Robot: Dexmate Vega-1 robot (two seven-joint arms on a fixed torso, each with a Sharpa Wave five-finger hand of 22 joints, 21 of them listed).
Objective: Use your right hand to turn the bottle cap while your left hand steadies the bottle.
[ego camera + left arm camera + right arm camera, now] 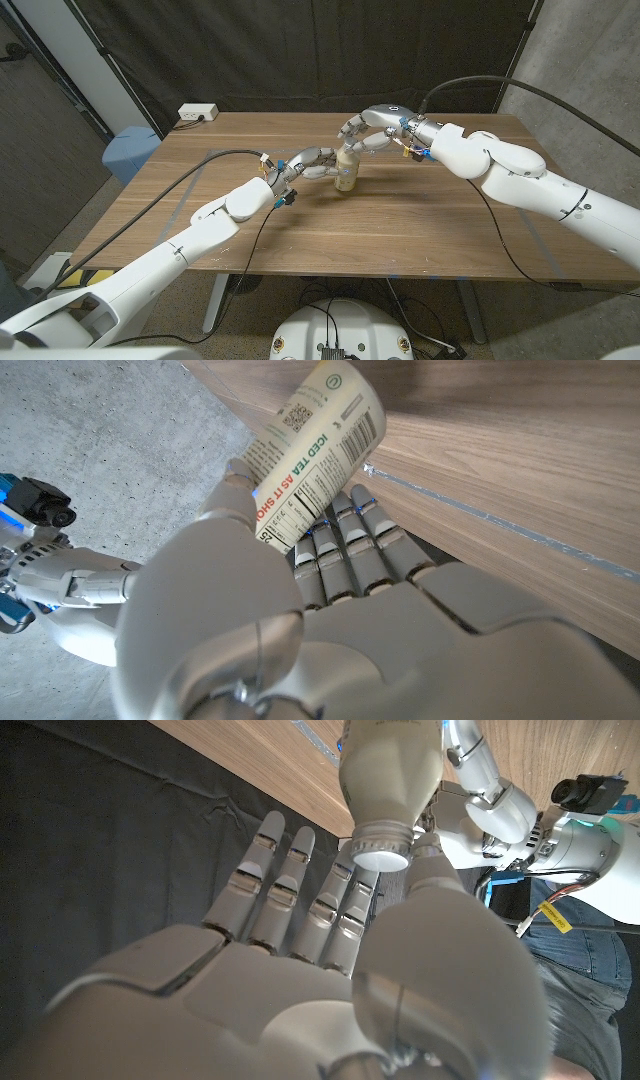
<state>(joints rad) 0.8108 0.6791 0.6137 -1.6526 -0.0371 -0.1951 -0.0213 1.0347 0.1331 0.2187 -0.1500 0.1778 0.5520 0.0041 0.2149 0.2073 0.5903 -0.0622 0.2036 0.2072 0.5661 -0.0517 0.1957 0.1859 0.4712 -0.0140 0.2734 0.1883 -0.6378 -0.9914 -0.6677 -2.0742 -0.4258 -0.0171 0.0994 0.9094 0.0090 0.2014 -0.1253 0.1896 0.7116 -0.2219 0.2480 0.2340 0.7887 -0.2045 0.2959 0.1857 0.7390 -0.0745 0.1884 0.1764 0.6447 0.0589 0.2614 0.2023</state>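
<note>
A small pale bottle (pixel 346 172) with an "ICED TEA" label (pixel 315 445) stands upright on the wooden table (pixel 420 225) near its middle. My left hand (pixel 306 164) wraps its fingers (pixel 345 555) and thumb around the bottle's body from the left. My right hand (pixel 371 128) comes over the bottle from the far right. In the right wrist view the white cap (pixel 383 855) sits between the right hand's thumb (pixel 432 855) and fingers (pixel 345 885), which close on it. Below the cap, the bottle's shoulder (pixel 390 765) shows.
A white power strip (pixel 197 113) lies at the table's far left corner. A blue object (pixel 128 150) stands beside the table on the left. Dark curtains hang behind. Black cables run along both arms. The near half of the table is bare wood.
</note>
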